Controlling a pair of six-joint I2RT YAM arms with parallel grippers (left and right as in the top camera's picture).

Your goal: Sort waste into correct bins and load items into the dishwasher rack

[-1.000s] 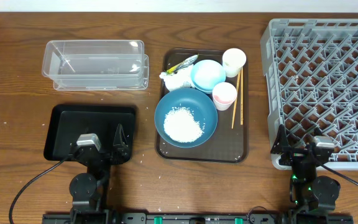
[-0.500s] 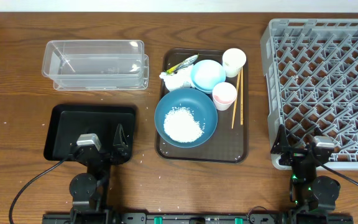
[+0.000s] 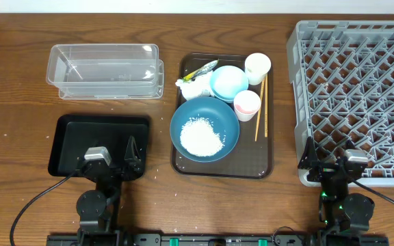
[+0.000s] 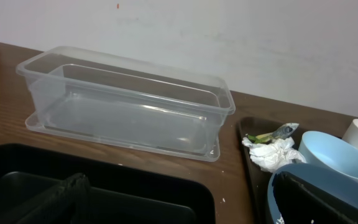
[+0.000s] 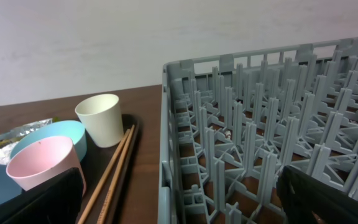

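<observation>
A brown serving tray (image 3: 183, 164) holds a dark-blue bowl (image 3: 204, 128) with a heap of white rice (image 3: 202, 137), a light-blue bowl (image 3: 228, 82), a white cup (image 3: 257, 67), a pink cup (image 3: 247, 104), wooden chopsticks (image 3: 261, 108), a crumpled napkin (image 3: 193, 87) and a yellow-green wrapper (image 3: 202, 70). The clear tub (image 3: 105, 70) is back left, the black tray (image 3: 70, 137) front left. The grey rack (image 3: 358, 96) is at the right. My left gripper (image 3: 108, 166) is open over the black tray's front edge. My right gripper (image 3: 334, 167) is open at the rack's front left corner. Both are empty.
The left wrist view shows the clear tub (image 4: 126, 102), the napkin (image 4: 272, 152) and the wrapper (image 4: 272, 133). The right wrist view shows the pink cup (image 5: 42, 163), white cup (image 5: 100, 119), chopsticks (image 5: 114, 174) and rack (image 5: 260, 149). A wall runs along the back.
</observation>
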